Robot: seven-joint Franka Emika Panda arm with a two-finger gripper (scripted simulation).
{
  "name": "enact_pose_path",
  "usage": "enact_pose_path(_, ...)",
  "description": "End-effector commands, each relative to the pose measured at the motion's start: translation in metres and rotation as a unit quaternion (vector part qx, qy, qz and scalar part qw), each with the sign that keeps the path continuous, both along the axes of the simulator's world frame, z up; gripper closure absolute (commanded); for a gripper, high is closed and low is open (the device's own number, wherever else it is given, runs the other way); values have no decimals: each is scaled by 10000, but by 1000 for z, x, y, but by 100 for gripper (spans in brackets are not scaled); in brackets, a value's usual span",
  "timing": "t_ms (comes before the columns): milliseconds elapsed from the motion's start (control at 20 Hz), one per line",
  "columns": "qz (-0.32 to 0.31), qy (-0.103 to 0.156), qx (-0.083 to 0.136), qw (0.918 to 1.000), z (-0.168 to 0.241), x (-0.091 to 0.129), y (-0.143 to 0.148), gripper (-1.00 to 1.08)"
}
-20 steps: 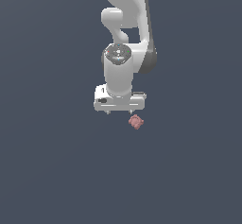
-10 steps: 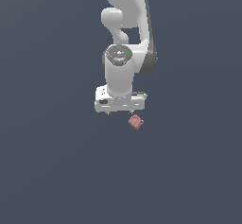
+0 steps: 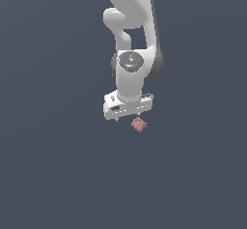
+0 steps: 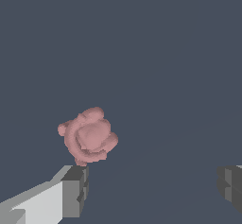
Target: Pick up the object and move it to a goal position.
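I see the white arm (image 3: 132,44) hanging down, its pincer (image 3: 128,118) with fingers spread wide, gripping nothing. The pink blob (image 3: 139,124) sits just below the pincer, toward the exterior view's right. On wrist cam the blob (image 4: 88,136) lies just past one fingertip (image 4: 75,190), not between the two. It's lumpy, roughly round; no clear long axis or heading.

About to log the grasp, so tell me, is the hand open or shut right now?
Open. In the wrist view the hand has its two fingers far apart with bare floor between them; the pink object sits ungripped beyond one fingertip.
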State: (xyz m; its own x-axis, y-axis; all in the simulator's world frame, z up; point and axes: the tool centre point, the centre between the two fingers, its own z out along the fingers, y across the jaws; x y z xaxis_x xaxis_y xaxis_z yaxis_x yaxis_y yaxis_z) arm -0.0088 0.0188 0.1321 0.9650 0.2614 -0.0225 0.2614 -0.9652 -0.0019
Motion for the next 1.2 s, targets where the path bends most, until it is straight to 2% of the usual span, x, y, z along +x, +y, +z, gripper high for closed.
enact_pose_path(0,393,-13,1,9992,-7,-2,9,-92)
enact_pose_path(300,1422,-52,14,9898,-25,-8,34,-92)
enact_pose_path(600,2120,-83,33,9772,-36,-13,52,-92)
enact_pose_path(900,2467,-100,46,9690,-41,-16,61,-92)
enact_pose_path(1150,2482,-99,47,9687,-42,-17,61,-92)
